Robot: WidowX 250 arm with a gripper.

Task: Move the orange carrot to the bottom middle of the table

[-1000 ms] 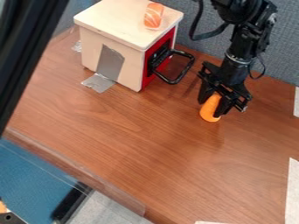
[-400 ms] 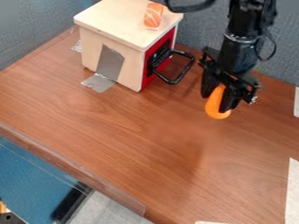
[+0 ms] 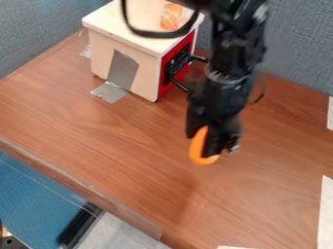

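So, the orange carrot (image 3: 197, 150) is pretty clearly gripped here: it's pinched between the fingers of the black gripper (image 3: 207, 142), which are closed on it, and its rounded orange end is left poking out below. It's held up off the wooden table (image 3: 117, 146), a bit right of the middle of the view, with a soft shadow (image 3: 184, 192) being cast on the wood further down. The gripper is carried pointing down by the black arm (image 3: 231, 63), which is brought in from the top edge, and the near end of the table is nowhere near being touched by the carrot. Up at the upper left, a pale wooden toy oven (image 3: 104, 56) is parked, fitted with a red front (image 3: 185, 46) and a black handle (image 3: 177, 83), part of which is hidden behind the arm. A piece of salmon sushi (image 3: 172, 18) is set on top of the oven, kinda covered by a black cable (image 3: 156, 34) looped in front. The side is patched with grey tape (image 3: 122, 70), and some of that tape is stuck to the wood too. White strips (image 3: 325, 209) are laid along the right edge, and the back is closed off by a grey partition (image 3: 292, 53).
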